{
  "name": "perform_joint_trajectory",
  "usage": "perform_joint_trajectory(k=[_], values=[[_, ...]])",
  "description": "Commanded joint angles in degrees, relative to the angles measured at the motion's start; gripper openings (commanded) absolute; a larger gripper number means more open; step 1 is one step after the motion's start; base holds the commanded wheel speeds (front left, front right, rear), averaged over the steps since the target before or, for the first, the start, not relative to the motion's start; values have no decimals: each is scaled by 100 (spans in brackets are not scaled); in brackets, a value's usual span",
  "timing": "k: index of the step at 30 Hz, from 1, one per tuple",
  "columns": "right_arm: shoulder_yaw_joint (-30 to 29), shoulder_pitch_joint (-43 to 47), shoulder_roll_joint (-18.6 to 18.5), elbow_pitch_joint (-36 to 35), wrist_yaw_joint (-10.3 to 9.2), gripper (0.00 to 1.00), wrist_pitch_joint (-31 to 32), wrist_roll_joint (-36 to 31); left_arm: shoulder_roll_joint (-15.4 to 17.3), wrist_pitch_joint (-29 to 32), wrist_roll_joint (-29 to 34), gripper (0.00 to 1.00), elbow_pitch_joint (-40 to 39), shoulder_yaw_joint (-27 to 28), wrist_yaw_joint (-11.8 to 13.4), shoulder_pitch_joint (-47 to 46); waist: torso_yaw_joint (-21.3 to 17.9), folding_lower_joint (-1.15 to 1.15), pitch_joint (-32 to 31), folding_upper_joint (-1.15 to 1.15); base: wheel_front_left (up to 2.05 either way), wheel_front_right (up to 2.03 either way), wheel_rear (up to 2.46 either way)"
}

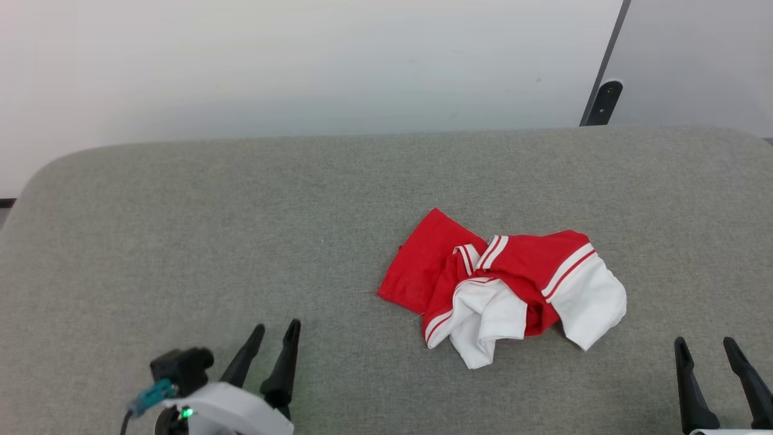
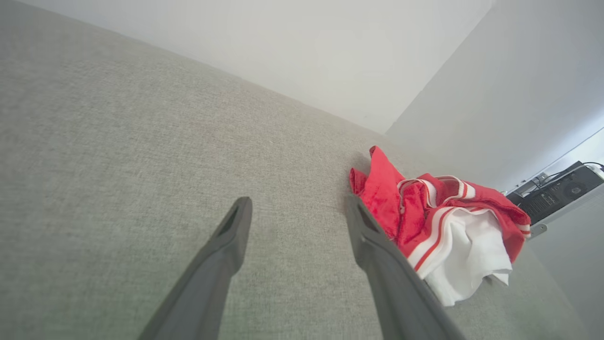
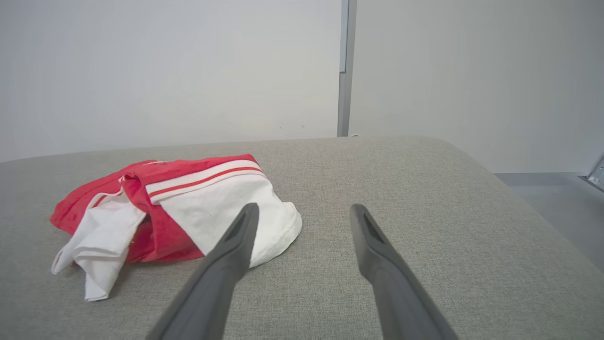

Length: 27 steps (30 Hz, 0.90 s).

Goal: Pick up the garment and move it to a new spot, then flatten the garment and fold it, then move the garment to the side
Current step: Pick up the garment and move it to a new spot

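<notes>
The garment lies in a crumpled heap on the grey padded surface, right of its middle and toward my near edge. It is closer to my right pincer than to my left pincer. Both pincers stand with their fingers spread and hold nothing, and both are clear of the cloth, the left one well apart from it.

I judge the cloth to be light, soft and limp. It should sag from wherever I lift it, and it looks neither slippery nor fragile. A pinch on a single layer may only peel that layer off the pile. I would rather close on a doubled fold, either the striped seam where the right white sleeve joins the red, or the raised red ridge at the middle.

The bundle's long axis runs across my head view from left to right, dipping a little toward me at the right end. A flat red panel points away from me at the far left. The right sleeve spills out at the right end, and the second white sleeve hangs toward me from the middle. The chest side is folded inward, so I cannot tell which way the neck faces.
</notes>
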Motion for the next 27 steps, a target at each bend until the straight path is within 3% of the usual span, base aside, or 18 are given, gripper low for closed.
perform_joint_trajectory(k=[1, 15, 27], values=[[-20, 44, -18, -31, -4, 100, 22, 71, -42, -1, 68, 100, -36, 101, -44, 143, 15, 0, -12, 0, 0, 0, 0], [-48, 65, 67, -163, -4, 100, 117, 16, -368, 0, 957, 100, -304, 1106, -95, 820, 115, 0, -22, 0, 0, 0, 0], [-16, -40, 29, -149, -4, 100, 84, 40, -727, -1, 2452, 100, -840, 1845, -101, 1065, 177, 0, -44, 0, 0, 0, 0]])
